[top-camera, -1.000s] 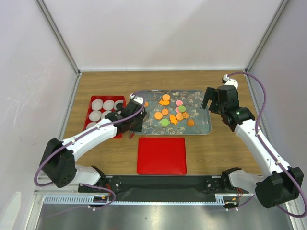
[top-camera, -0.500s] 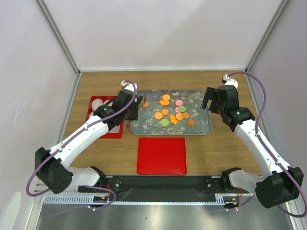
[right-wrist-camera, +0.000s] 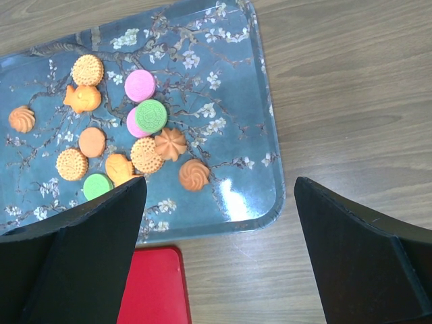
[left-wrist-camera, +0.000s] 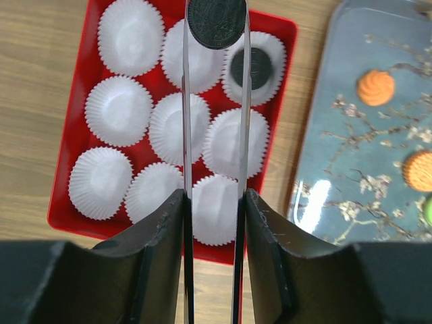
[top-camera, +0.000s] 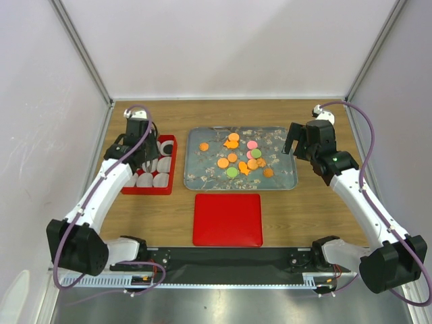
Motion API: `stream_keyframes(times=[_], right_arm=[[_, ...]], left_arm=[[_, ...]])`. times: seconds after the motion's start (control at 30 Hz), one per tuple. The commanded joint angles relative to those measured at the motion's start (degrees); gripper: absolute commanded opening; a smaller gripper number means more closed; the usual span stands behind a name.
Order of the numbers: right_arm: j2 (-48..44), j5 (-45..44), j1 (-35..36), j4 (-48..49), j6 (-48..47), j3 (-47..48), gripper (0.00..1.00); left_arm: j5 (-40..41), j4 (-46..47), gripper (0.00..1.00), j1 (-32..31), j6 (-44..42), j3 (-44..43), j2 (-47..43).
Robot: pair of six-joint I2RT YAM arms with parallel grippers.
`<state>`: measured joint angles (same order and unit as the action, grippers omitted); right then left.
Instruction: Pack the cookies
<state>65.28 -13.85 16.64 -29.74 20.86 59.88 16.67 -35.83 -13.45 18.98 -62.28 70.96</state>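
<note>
The left gripper (left-wrist-camera: 214, 34) is clamped on a black round cookie (left-wrist-camera: 216, 19), pinched edge to edge between the tips of its two long thin metal fingers (left-wrist-camera: 185, 135). It holds the cookie above a shallow red rectangular box (left-wrist-camera: 67, 202) that sits toward the left of the wooden bench (top-camera: 310, 209). The box carries nine white pleated paper cups (left-wrist-camera: 118, 111) in three rows of three. In the left wrist view the held cookie overlaps the rims of two neighbouring cups in the far row. One of those two, the corner cup on the tray side, has a second black cookie (left-wrist-camera: 251, 67) lying flat in its bottom. Just beside the box, to its right, lies a blue-grey rectangular tray with a white blossom print (top-camera: 283, 179). The loose cookies (right-wrist-camera: 146, 155) are scattered over its middle and far part: round orange ones, orange swirl-topped ones, two orange fish-shaped ones (right-wrist-camera: 82, 98), two green ones and two pink ones. One green cookie (right-wrist-camera: 151, 116) lies partly on top of a pink one, and several orange ones touch each other. The right gripper (right-wrist-camera: 219, 196) hangs over the right end of this tray with its jaws spread wide apart and nothing between them. A flat red square lid (top-camera: 227, 219) lies on the bench in front of the tray, toward the arm bases, near its front edge but apart from it.
</note>
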Motion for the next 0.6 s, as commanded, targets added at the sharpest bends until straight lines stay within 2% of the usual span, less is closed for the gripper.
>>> stream_keyframes(times=[0.0, 0.57], right_arm=[[-0.68, 0.75, -0.21, 0.03, -0.74, 0.33, 0.98], [-0.68, 1.01, -0.12, 0.38, -0.65, -0.2, 0.98]], left_arm=[[-1.72, 3.23, 0.41, 2.73, -0.88, 0.32, 1.11], [-1.2, 2.79, 0.46, 5.19, -1.32, 1.2, 5.86]])
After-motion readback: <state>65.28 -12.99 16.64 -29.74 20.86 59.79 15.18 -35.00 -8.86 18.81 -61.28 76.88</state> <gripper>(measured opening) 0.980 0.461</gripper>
